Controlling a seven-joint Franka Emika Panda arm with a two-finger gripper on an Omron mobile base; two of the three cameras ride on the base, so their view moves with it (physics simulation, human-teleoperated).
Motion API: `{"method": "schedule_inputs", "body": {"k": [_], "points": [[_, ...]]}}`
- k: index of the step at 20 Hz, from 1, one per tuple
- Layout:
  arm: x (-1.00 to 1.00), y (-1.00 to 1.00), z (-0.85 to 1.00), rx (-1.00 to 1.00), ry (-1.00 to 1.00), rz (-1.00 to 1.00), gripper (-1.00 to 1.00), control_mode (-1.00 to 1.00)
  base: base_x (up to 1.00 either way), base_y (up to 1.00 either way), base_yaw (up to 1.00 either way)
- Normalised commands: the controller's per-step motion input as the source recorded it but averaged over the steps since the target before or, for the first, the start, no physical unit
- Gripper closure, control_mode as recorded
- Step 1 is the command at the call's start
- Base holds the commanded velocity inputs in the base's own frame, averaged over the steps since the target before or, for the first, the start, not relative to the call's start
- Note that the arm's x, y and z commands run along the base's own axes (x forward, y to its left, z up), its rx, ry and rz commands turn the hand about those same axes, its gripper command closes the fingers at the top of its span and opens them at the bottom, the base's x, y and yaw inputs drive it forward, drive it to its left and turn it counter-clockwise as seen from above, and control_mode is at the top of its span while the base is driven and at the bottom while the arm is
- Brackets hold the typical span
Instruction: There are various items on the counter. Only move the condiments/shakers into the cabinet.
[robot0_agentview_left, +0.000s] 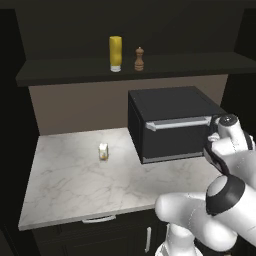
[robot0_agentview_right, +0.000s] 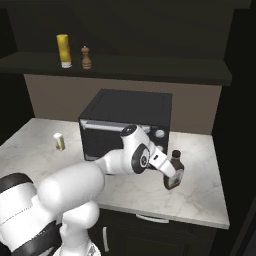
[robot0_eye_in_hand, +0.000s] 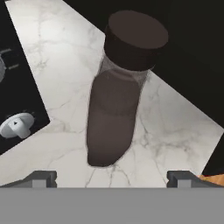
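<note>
The gripper (robot0_eye_in_hand: 112, 177) is spread wide just short of the dark bottle (robot0_eye_in_hand: 117, 94), which stands upright on the counter (robot0_agentview_right: 200, 195) to the right of the toaster oven (robot0_agentview_right: 125, 120); whether a fingertip touches it is hard to say. Above the toaster oven, the yellow bottle (robot0_agentview_right: 63, 50) and pepper shaker (robot0_agentview_right: 86, 57) stand side by side on the cabinet (robot0_agentview_right: 150, 67) shelf. To its left, the white-and-yellow packet (robot0_agentview_right: 59, 141) sits on the counter.
</note>
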Motion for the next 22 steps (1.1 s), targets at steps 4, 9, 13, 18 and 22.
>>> {"method": "schedule_inputs", "body": {"k": [4, 9, 13, 18, 22], "points": [[0.16, -0.12, -0.19, 0.0, 0.0, 0.0, -1.0, -1.0, 0.0, 0.0, 0.0], [0.12, -0.14, -0.18, 0.0, 0.0, 0.0, -1.0, -1.0, 0.0, 0.0, 0.0], [0.17, -0.09, -0.18, 0.0, 0.0, 0.0, -1.0, -1.0, 0.0, 0.0, 0.0], [0.2, -0.07, -0.18, 0.0, 0.0, 0.0, -1.0, -1.0, 0.0, 0.0, 0.0], [0.17, -0.13, -0.2, 0.0, 0.0, 0.0, -1.0, -1.0, 0.0, 0.0, 0.0]]}}
